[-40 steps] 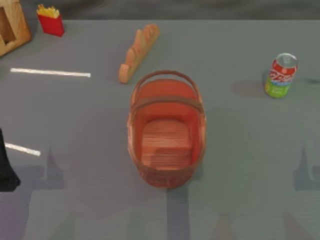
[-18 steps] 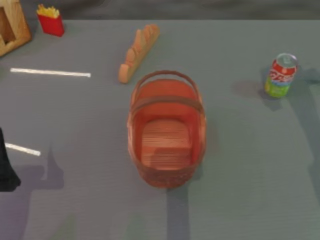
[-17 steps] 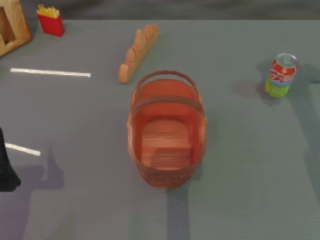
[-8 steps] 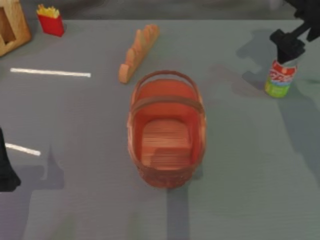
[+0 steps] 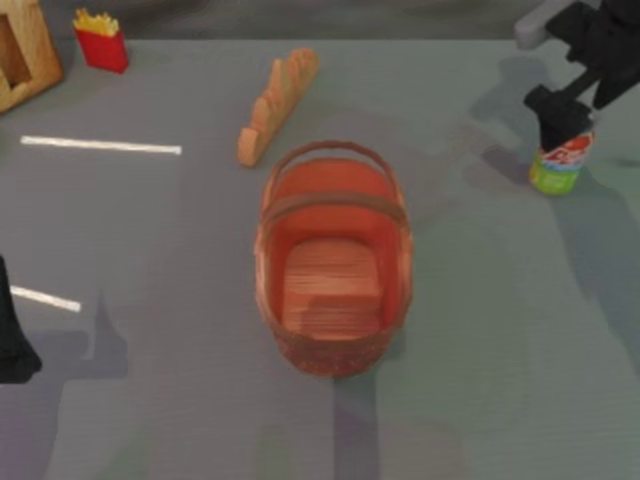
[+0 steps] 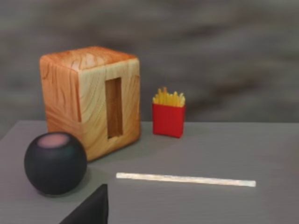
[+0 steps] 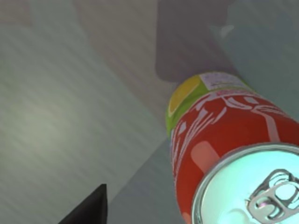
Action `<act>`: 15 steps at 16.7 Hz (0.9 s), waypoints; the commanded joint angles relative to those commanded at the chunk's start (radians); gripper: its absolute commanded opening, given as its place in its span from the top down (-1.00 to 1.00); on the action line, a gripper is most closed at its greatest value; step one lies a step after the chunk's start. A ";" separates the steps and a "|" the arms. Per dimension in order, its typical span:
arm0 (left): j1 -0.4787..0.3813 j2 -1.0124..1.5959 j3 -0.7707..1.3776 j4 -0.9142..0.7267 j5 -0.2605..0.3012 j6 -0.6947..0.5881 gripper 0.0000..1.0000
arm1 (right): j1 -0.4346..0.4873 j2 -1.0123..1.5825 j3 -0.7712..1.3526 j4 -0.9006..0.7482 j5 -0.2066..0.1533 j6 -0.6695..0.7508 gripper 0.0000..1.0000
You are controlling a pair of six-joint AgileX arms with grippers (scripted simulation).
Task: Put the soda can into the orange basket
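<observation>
From above, the can (image 5: 556, 168) stands upright near the right edge of the grey tabletop (image 5: 480, 330), toward the far side, well apart from the basket (image 5: 333, 262), which sits in the middle with its handle arching across and nothing inside it. The right pincer (image 5: 566, 112) hangs directly over the can, its dark body covering the can's top so that only the red band and green base show; from here I cannot tell whether its fingers are spread or closed. The left arm (image 5: 14, 335) is parked at the left edge. A bread loaf (image 5: 277, 104) lies beyond the basket, a fries box (image 5: 100, 40) and a wooden block (image 5: 25, 50) stand at the far left corner, and two white sticks (image 5: 100, 146) lie on the left side. The left wrist camera shows the wooden block (image 6: 91, 100) with a slot in its face, the fries box (image 6: 168, 113) just beside it, a black ball (image 6: 55, 162) in front, and a white stick (image 6: 185, 179) lying flat. The right wrist camera looks down on the can (image 7: 224, 140) from close above, its silver top and pull tab filling one corner, its green base on the tabletop (image 7: 70, 116); one dark fingertip (image 7: 88, 209) shows, apart from the can.
</observation>
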 joint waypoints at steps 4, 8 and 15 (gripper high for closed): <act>0.000 0.000 0.000 0.000 0.000 0.000 -1.00 | -0.005 0.000 -0.006 0.005 0.000 0.000 -1.00; 0.000 0.000 0.000 0.000 0.000 0.000 -1.00 | 0.002 -0.009 -0.113 0.104 0.000 0.002 -1.00; 0.000 0.000 0.000 0.000 0.000 0.000 -1.00 | 0.007 -0.013 -0.222 0.210 0.000 0.007 -1.00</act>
